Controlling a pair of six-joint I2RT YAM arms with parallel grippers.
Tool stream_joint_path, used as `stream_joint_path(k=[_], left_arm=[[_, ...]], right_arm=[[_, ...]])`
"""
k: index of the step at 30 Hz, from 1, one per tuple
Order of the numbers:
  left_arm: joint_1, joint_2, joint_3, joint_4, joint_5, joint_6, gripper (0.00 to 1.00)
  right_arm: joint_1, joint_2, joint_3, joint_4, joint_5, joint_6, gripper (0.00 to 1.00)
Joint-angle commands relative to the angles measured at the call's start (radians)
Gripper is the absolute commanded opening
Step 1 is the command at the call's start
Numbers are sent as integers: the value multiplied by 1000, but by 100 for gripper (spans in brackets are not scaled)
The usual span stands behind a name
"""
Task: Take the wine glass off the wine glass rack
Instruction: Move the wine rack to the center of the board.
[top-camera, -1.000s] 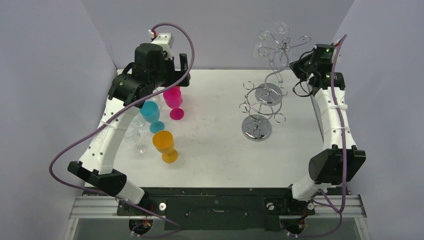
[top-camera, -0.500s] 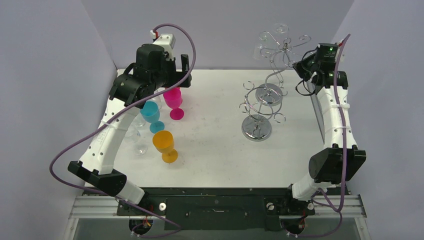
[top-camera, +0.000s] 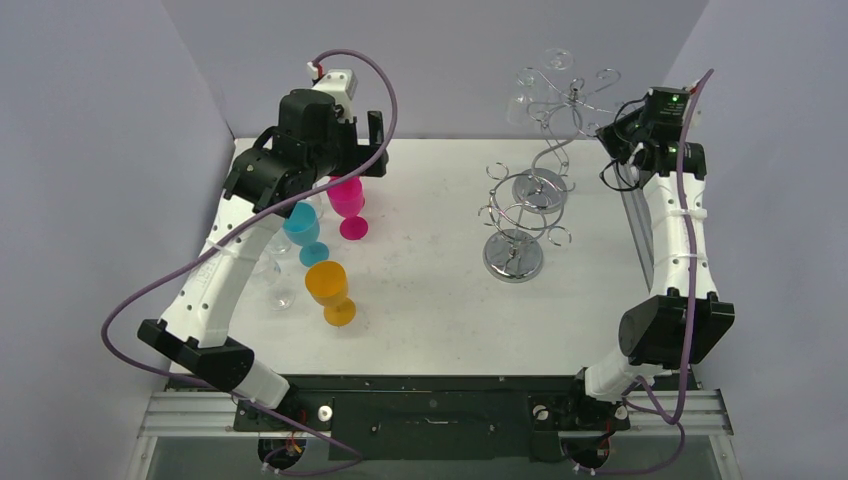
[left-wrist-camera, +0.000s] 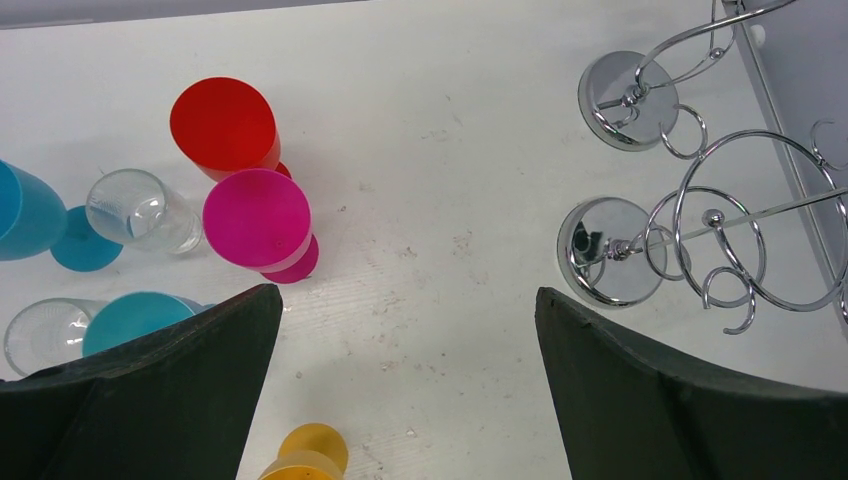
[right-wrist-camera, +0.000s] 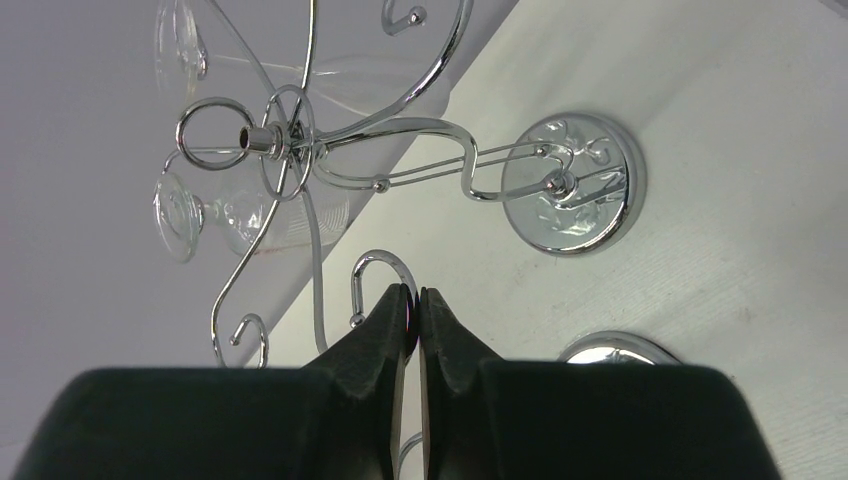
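Right gripper (right-wrist-camera: 415, 295): your fingers are closed on thin chrome hook of rack arm. Tips grip chrome hook of wine glass rack (top-camera: 560, 100), high over far right of table (top-camera: 430, 300).
Wine glass (right-wrist-camera: 235, 218): clear, hangs inverted by foot on rack arm, left of your fingertips, apart from them.
Left gripper (left-wrist-camera: 405, 300): your fingers are spread wide, empty, held above pink goblet (top-camera: 347, 195), blue goblet (top-camera: 300, 222) and orange goblet (top-camera: 327, 283) at left.
Shorter rack (top-camera: 513, 240): stands just in front of taller one.
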Motion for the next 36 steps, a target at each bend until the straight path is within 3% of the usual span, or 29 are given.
stream_joint_path(k=[1,36], left_arm=[[-10,9,35,25,-19,-3,96],[-80,57,64,18,-47,-26,96]], right_arm=[[-32,-57,52,-2,21,-32,0],[-139,-127,72,-46,-55,-43,0]])
